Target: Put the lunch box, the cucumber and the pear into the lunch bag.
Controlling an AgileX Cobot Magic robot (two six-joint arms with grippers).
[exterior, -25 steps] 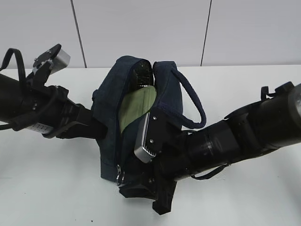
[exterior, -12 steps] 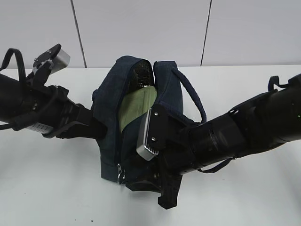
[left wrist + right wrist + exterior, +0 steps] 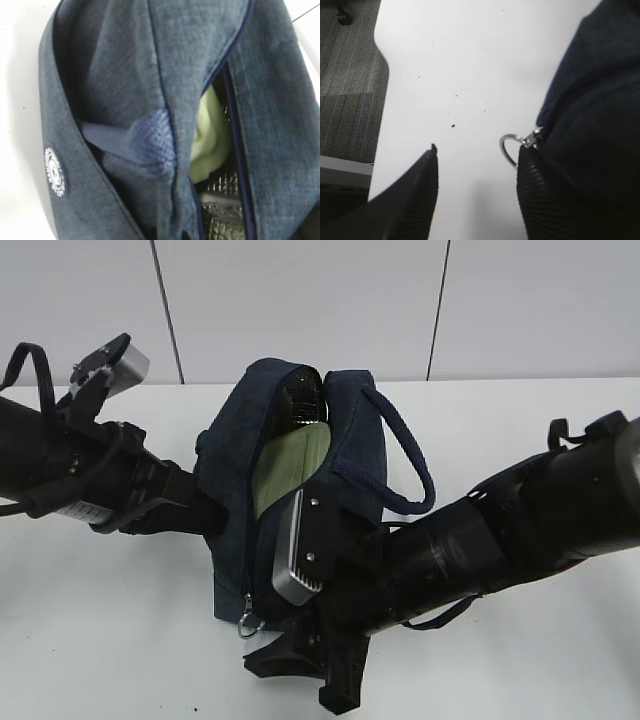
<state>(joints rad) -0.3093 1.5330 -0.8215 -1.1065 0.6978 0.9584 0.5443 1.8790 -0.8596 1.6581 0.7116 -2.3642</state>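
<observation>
At the near edge of the white worktop (image 3: pixel 520 660), the right tool (image 3: pixel 477 195) stands with its two black ribbed fingers (image 3: pixel 415 192) spread wide and nothing between them but bare worktop. The inner finger lies just beside the near end of the lunch bag (image 3: pixel 345 465), and the silver ring pull (image 3: pixel 509 149) of the zipper hangs free at that finger's tip, ungripped; whether the finger touches the fabric cannot be told. In the exterior view this tool (image 3: pixel 300 668) sits low at the bag's near corner, with the ring pull (image 3: pixel 246 626) just to its left.

Behind it the navy bag stands upright near the worktop's middle, zipper parted along its top. The pale green lid of the lunch box (image 3: pixel 290 468) shows in the opening, with the bag's shiny inner lining above it. The loop handle (image 3: pixel 415 465) droops to the right.

The left arm (image 3: pixel 90 475) reaches to the bag's left side. Its tool is against the fabric; it is shut. The left wrist view shows bunched fabric and the green lid (image 3: pixel 210 135) in the gap.
</observation>
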